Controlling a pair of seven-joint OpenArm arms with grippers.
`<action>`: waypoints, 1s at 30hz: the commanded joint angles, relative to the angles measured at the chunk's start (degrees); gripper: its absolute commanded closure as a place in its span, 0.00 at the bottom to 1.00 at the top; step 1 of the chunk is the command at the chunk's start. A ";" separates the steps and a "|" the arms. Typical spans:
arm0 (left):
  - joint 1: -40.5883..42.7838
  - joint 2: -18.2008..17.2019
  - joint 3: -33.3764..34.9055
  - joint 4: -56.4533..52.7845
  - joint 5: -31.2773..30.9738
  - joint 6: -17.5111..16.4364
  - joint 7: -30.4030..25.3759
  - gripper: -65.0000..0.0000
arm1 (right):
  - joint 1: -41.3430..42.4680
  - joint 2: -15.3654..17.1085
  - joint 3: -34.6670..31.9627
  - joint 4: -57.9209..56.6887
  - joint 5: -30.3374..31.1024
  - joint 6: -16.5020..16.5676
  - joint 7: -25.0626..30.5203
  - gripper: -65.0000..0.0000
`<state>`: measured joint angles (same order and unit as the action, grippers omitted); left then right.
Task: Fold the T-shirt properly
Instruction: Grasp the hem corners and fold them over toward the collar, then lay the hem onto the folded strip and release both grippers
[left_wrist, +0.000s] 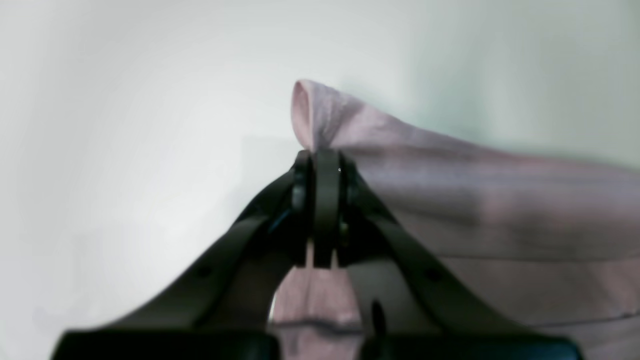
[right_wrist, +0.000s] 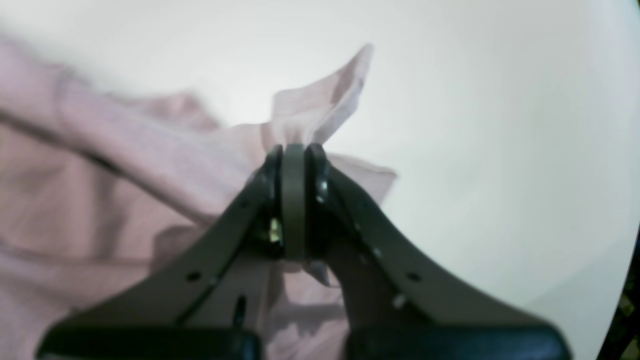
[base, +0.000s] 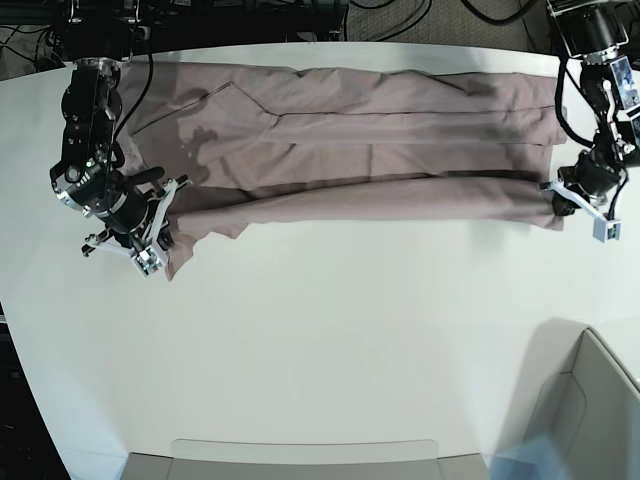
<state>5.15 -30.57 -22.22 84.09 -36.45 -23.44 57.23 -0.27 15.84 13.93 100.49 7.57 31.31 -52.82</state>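
While a white table (base: 330, 350) fills most of the base view, a dusty pink T-shirt (base: 370, 130) lies stretched sideways across its far part, wrinkled, with its near edge drawn up into a long rolled fold running from one arm to the other. At the near right corner of the table sits a pale grey bin (base: 590, 400), well apart from the cloth.

On the left of the base view, the right gripper (base: 165, 225) holds one end of that fold — its wrist camera shows the black jaws pressed together on a bunch of pink fabric, a pointed corner of cloth sticking up above the fingertips (right_wrist: 274, 160). On the right, the left gripper (base: 560, 198) holds the other end; seen from its own wrist, the jaws are likewise closed tight on the cloth, with a small rounded loop of fabric rising just past the fingertips (left_wrist: 302, 165).
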 joint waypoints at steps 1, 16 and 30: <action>0.44 -1.48 -0.42 2.28 -0.34 0.01 -0.92 1.00 | 0.05 0.74 0.44 2.15 0.47 -0.15 0.91 1.00; 9.31 -1.48 -0.60 7.55 -0.26 0.01 -1.01 1.00 | -15.51 -0.49 5.54 13.93 0.47 -0.06 0.91 1.00; 14.59 -1.39 -4.46 13.27 -0.17 0.01 -0.84 1.00 | -21.84 -1.73 5.89 14.46 0.47 -0.06 0.91 1.00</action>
<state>19.86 -30.63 -26.15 96.53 -36.47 -23.62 57.06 -22.37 13.69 19.40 113.51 7.70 31.33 -52.75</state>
